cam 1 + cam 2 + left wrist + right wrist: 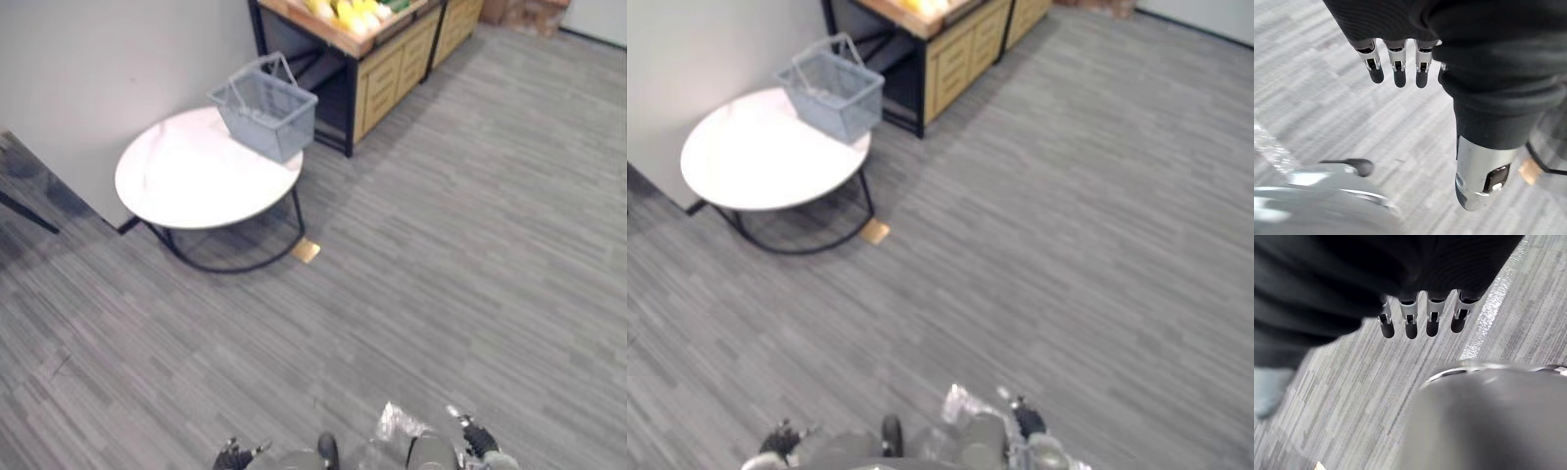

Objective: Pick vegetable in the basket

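Observation:
A grey plastic basket (265, 110) with its handles up stands on the far edge of a round white table (186, 181), and nothing shows inside it. Yellow and green vegetables (351, 14) lie on a wooden stand beyond the basket, far from both hands. My left hand (1397, 62) hangs low over the grey floor, fingers straight, holding nothing; it also shows at the lower edge of the left eye view (235, 455). My right hand (1410, 320) hangs the same way, fingers straight and empty, at the lower right (476, 439).
The wooden stand (392, 69) has drawers and a black frame, right behind the table. A light wall runs along the left. A small tan piece (306, 251) lies on the floor by the table's black ring base. Crinkled clear plastic (397, 423) shows near my right hand.

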### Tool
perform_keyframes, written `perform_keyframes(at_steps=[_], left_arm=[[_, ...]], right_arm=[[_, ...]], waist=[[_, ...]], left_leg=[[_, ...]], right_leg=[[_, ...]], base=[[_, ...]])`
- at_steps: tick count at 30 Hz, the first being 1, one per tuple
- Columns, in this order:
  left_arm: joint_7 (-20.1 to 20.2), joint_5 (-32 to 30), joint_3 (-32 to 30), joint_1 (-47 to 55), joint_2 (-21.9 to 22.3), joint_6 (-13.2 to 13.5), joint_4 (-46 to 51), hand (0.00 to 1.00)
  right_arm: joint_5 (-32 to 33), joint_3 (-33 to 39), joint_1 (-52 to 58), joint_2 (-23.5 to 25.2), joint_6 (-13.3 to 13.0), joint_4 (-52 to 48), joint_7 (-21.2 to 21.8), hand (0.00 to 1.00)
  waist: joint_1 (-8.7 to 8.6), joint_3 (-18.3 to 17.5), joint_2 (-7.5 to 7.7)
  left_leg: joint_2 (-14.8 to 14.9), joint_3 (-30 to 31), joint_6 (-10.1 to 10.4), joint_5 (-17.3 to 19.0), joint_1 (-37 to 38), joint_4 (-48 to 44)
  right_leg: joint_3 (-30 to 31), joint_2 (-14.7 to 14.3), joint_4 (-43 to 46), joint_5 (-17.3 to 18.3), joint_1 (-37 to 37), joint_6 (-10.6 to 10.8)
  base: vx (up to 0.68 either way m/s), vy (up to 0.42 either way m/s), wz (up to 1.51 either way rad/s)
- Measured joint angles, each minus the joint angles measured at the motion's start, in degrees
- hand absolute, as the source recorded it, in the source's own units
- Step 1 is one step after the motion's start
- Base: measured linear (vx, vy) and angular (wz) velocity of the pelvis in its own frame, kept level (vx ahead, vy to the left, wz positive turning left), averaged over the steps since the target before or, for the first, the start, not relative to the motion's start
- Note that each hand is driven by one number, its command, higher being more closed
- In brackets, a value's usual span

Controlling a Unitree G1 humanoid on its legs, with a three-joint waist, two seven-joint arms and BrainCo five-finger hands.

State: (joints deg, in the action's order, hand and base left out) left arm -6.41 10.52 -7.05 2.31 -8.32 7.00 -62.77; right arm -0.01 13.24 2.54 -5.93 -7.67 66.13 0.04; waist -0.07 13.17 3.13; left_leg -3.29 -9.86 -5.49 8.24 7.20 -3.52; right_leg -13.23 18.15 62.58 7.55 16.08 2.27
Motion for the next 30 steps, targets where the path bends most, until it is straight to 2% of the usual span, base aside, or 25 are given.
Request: perform_keyframes(at_steps=[1, 3, 5, 7, 8, 9, 10, 11, 12, 13, 14, 15, 17, 19, 21, 23, 24, 26, 27, 28, 29, 30], left_arm=[[-0.1, 0.1, 0.0, -1.5, 0.6, 0.0, 1.2, 0.0], [-0.2, 0.6, 0.0, -3.0, 1.7, 0.2, 2.9, 0.0], [-0.2, 0.6, 0.0, -4.7, 3.8, 0.4, 4.5, 0.0], [-0.3, 0.5, -0.2, -5.0, 4.7, 0.5, 4.6, 0.0], [-0.2, 0.2, -1.1, -4.6, 5.6, 0.5, 4.4, 0.0], [-0.2, -0.2, -3.0, -4.1, 6.3, 0.4, 3.6, 0.0], [-0.2, -0.5, -5.0, -3.6, 7.7, 0.3, 1.9, 0.0], [0.0, -0.7, -5.9, -3.4, 8.5, 0.1, 1.0, 0.0], [0.4, -0.7, -7.5, -2.2, 10.5, -0.1, -0.3, 0.0], [0.6, -1.2, -9.0, -2.0, 10.8, -0.1, -0.7, 0.0], [1.1, -2.2, -11.0, -1.9, 10.7, -0.2, -1.3, 0.0], [1.8, -2.9, -12.1, -1.9, 10.1, -0.3, -2.2, 0.0], [2.4, -2.9, -14.3, -1.5, 9.7, -0.5, -2.3, 0.0], [2.9, -2.4, -17.7, 0.3, 9.1, -1.0, -1.4, 0.0], [3.1, -2.0, -18.1, 0.3, 8.6, -0.6, -0.6, 0.0], [2.8, -1.8, -17.3, 0.5, 8.1, -0.6, -0.7, 0.0], [2.6, -1.9, -16.8, 0.9, 7.9, -0.6, -0.8, 0.0], [2.2, -1.9, -15.4, 2.3, 6.8, -0.9, -1.8, 0.0], [2.2, -1.8, -15.2, 2.6, 6.7, -0.9, -2.4, 0.0], [2.2, -1.8, -15.2, 3.1, 6.1, -1.2, -3.5, 0.0], [2.2, -1.9, -14.4, 3.9, 5.7, -1.4, -3.7, 0.0], [2.2, -1.8, -14.0, 3.9, 5.0, -1.4, -3.9, 0.0]], right_arm=[[0.0, 1.5, 1.2, 0.7, 0.2, -0.1, -0.1, 0.0], [0.0, 2.8, 2.8, 1.6, 0.7, 0.0, -0.1, 0.0], [0.0, 3.7, 5.0, 2.5, 1.3, -0.4, -0.2, 0.0], [0.0, 3.7, 6.2, 2.8, 1.4, -0.8, -0.1, 0.0], [0.0, 3.7, 6.7, 3.3, 1.8, -1.3, -0.1, 0.0], [-0.1, 3.7, 6.7, 3.5, 2.1, -1.4, 0.0, 0.0], [-0.1, 3.7, 6.7, 3.0, 2.1, -2.4, 0.3, 0.0], [-0.2, 3.7, 6.7, 2.6, 2.1, -2.5, 0.3, 0.0], [-0.8, 3.9, 6.5, 1.2, 2.2, -2.5, 0.5, 0.0], [-2.0, 4.0, 6.4, 0.6, 2.2, -2.6, 0.5, 0.0], [-2.4, 4.1, 5.3, 0.1, 2.2, -2.7, 0.7, 0.0], [-2.4, 4.2, 4.9, -0.2, 2.2, -2.6, 0.9, 0.0], [-2.4, 4.2, 4.6, -0.4, 2.3, -2.5, 0.8, 0.0], [-2.4, 4.0, 3.8, -0.1, 2.3, -2.6, 0.4, 0.0], [-2.3, 4.3, 2.5, -0.8, 2.3, -0.9, 0.0, 0.0], [-2.2, 4.5, 2.3, -0.9, 2.5, 0.1, -0.3, 0.0], [-2.2, 4.4, 2.3, -1.0, 2.4, 0.0, -0.3, 0.0], [-2.2, 4.3, 2.3, -1.0, 2.4, 0.0, -0.3, 0.0], [-2.2, 4.2, 2.3, -1.0, 2.4, 0.0, -0.3, 0.0], [-2.2, 4.1, 2.6, -0.8, 2.4, 0.1, -0.3, 0.0], [-2.2, 4.0, 2.5, -0.5, 2.4, 0.1, -0.3, 0.0], [-2.2, 3.7, 2.6, -0.1, 2.3, 0.1, -0.3, 0.0]], waist=[[-0.4, 0.0, -0.18], [-1.5, 0.1, -0.65], [-1.63, 0.0, -1.03], [-2.03, 0.0, -1.1], [-2.68, -0.3, -0.65], [-2.75, -0.5, -0.43], [-2.99, -0.8, -1.7], [-2.92, -0.8, -2.55], [-2.73, -2.0, -5.01], [-2.39, -2.9, -6.0], [-2.72, -2.9, -6.4], [-2.75, -2.5, -6.5], [-2.26, -2.2, -6.91], [-0.98, -1.9, -5.83], [-0.6, -1.9, -5.95], [0.55, -1.9, -5.81], [0.51, -2.0, -5.75], [0.54, -2.0, -5.74], [0.57, -2.0, -5.74], [1.1, -2.3, -5.02], [1.68, -3.6, -4.11], [1.8, -4.1, -2.98]], left_leg=[[0.5, 1.1, 0.2, 1.6, 2.4, 0.6], [1.9, 2.8, 1.3, 4.4, 4.9, 0.6], [4.1, 3.6, 3.6, 7.8, 8.2, 0.5], [5.7, 4.3, 5.2, 9.6, 10.1, 0.5], [6.4, 4.4, 6.1, 10.3, 11.7, 0.4], [7.3, 4.3, 6.2, 10.3, 12.9, -0.5], [9.0, 4.3, 7.4, 9.5, 12.8, -4.0], [9.7, 4.3, 8.8, 8.7, 12.8, -6.1], [12.1, 4.4, 10.5, 6.1, 11.5, -11.4], [12.9, 4.8, 11.3, 2.1, 9.2, -16.9], [13.5, 6.3, 12.0, -6.5, 4.7, -26.5], [15.5, 7.7, 15.2, -14.3, -2.1, -42.1], [18.4, 4.9, 15.0, -12.5, -7.0, -53.5], [20.5, -0.9, 12.5, -6.2, -13.5, -60.2], [20.1, -5.5, 11.8, -1.3, -20.5, -54.4], [18.0, -10.4, 10.6, 0.2, -22.9, -38.3], [16.9, -10.7, 10.4, 0.1, -22.9, -32.5], [13.5, -11.8, 8.6, -5.8, -21.4, -8.5], [13.2, -11.9, 8.2, -7.0, -21.2, -5.1], [12.7, -12.6, 6.2, -12.0, -21.1, -4.4], [11.4, -14.1, 3.2, -13.6, -21.2, -4.7], [10.2, -14.3, 2.6, -12.9, -21.1, -4.6]], right_leg=[[-3.0, -0.7, -5.2, 1.3, 2.9, -0.5], [-6.1, -2.5, -18.6, 0.9, 5.8, 0.0], [-6.3, -5.2, -39.1, -1.9, 7.7, 1.5], [-4.2, -6.7, -49.1, -4.7, 7.9, 2.3], [-1.9, -7.4, -52.8, -5.7, 7.8, 2.7], [-1.0, -7.7, -50.5, -11.0, 8.0, 1.7], [-0.9, -8.4, -45.6, -12.8, 8.8, 0.2], [-1.0, -8.9, -42.9, -12.2, 8.8, -0.9], [-2.1, -10.5, -39.3, -8.8, 8.6, -3.0], [-2.3, -11.5, -37.9, -6.5, 8.0, -3.3], [-2.5, -12.0, -38.3, -4.0, 5.1, -3.5], [-3.1, -13.0, -41.8, -2.0, -0.9, -3.9], [-3.5, -14.2, -45.0, -1.3, -7.0, -4.1], [-4.0, -14.5, -50.5, 0.1, -16.4, -3.6], [-5.8, -14.3, -54.7, 0.9, -22.5, -2.1], [-6.4, -14.0, -57.7, 1.7, -26.6, -0.6], [-6.5, -14.0, -58.6, 1.8, -27.5, -0.1], [-6.9, -13.8, -62.2, 2.5, -31.9, 2.5], [-6.9, -13.8, -62.7, 3.0, -33.0, 3.2], [-6.8, -13.0, -62.9, 3.9, -34.5, 4.7], [-6.7, -11.7, -62.7, 4.0, -34.7, 5.0], [-6.8, -10.7, -62.2, 3.6, -34.3, 5.1]], base=[[0.5, -0.056, 0.49], [0.49, -0.11, 0.48], [0.55, -0.19, 0.3], [0.64, -0.241, 0.36], [0.83, -0.313, 0.38], [0.86, -0.342, 0.26], [0.73, -0.308, 0.06], [0.73, -0.33, -0.07], [0.59, -0.263, -0.19], [0.89, -0.361, -0.23], [0.86, -0.293, -0.05], [0.83, -0.268, 0.05], [0.48, -0.137, 0.06], [0.56, -0.159, 0.14], [0.46, -0.08, 0.34], [0.41, 0.017, 0.04], [0.37, 0.077, -0.02], [0.48, 0.14, 0.0], [0.51, 0.195, 0.01], [0.52, 0.218, 0.04], [0.51, 0.214, 0.12], [0.5, 0.205, 0.25]])
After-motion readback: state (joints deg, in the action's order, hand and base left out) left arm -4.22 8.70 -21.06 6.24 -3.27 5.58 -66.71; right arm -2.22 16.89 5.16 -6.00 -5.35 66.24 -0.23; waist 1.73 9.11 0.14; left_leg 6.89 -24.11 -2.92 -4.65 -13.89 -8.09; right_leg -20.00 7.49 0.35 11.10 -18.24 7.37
